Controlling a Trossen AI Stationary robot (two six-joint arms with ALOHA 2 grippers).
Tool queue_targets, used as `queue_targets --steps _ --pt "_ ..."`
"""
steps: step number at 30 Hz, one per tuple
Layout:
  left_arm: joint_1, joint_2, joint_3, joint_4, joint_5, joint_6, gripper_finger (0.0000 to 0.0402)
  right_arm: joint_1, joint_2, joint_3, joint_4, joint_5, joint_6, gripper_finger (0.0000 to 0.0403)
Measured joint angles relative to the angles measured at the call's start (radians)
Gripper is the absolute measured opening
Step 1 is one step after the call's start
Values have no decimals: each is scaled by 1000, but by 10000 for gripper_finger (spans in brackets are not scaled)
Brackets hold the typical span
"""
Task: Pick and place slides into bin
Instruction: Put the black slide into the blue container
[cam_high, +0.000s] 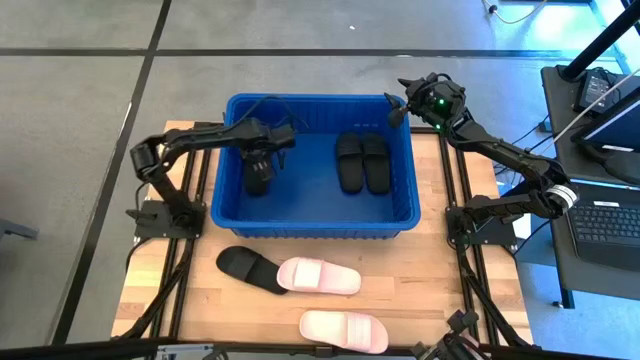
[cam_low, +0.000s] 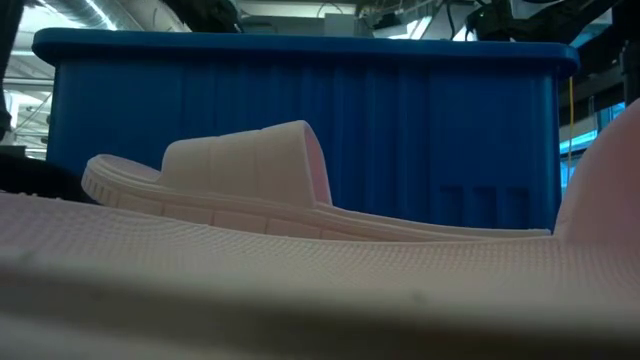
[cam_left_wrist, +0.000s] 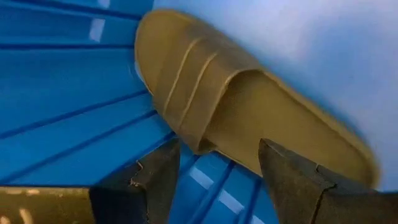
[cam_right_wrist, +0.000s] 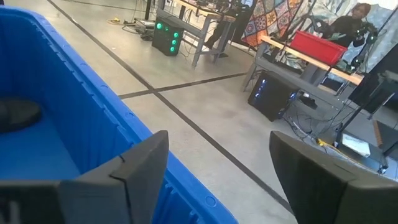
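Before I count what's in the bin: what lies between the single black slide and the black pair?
Only bare blue floor of the bin, seen in the high view, between the single slide and the pair.

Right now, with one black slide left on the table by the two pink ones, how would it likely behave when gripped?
The black slide looks like moulded foam, so probably light with some flex. It lies flat, so it is unlikely to roll. Its toe end touches a pink slide, which may shift when it is lifted.
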Motion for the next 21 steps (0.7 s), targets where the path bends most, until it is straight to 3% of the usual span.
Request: queue_targets --steps 12,21 --pt "-155 -205 0 44 8 -160 212 0 0 0 36 0 -15 279" --pt "-294 -254 0 110 15 -267 212 0 0 0 61 0 -15 279"
